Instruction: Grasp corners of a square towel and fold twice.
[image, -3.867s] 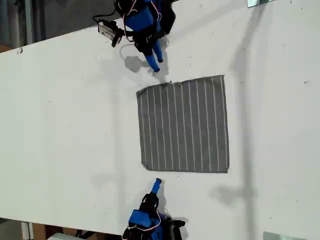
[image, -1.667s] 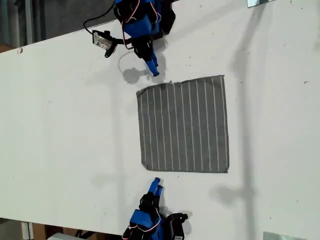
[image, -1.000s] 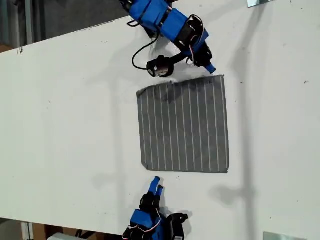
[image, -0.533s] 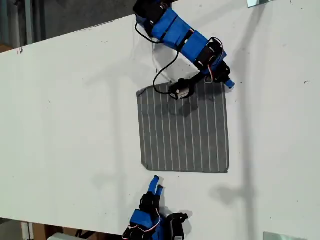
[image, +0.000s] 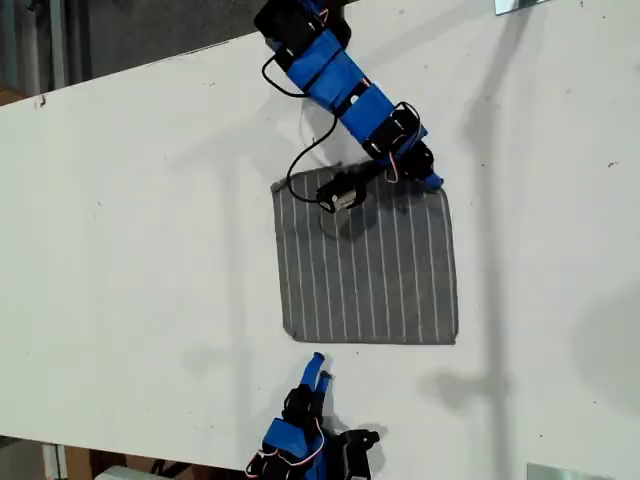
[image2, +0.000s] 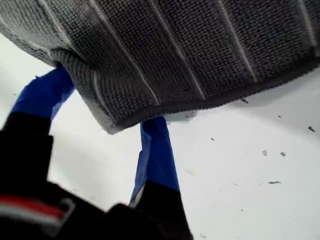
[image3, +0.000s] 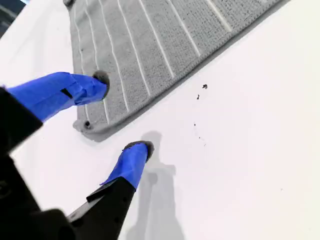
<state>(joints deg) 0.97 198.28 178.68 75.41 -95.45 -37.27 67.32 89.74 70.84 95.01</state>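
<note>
Here the towel (image: 368, 262) lies flat on the white surface (image: 140, 230), a little right of centre in the exterior view, its white stripes running top to bottom of that frame. Its lower left corner (image: 291, 331) sits just above my second tool (image: 315, 365), which reaches up from the bottom edge of the exterior view. That tool is spread apart, not touching the cloth; in the second wrist view one blue finger (image3: 65, 92) hangs over the striped cloth (image3: 150, 45) near that corner (image3: 86, 126) and the other (image3: 131, 162) over bare surface (image3: 250, 150).

Further right, at the towel's upper right corner (image: 440, 192), my first tool (image: 432, 181) comes down from the top of the exterior view. In the first wrist view its blue fingers (image2: 156, 155) stand apart on either side of the hemmed towel edge (image2: 165, 60), which passes between them; I cannot tell whether they press it.
</note>
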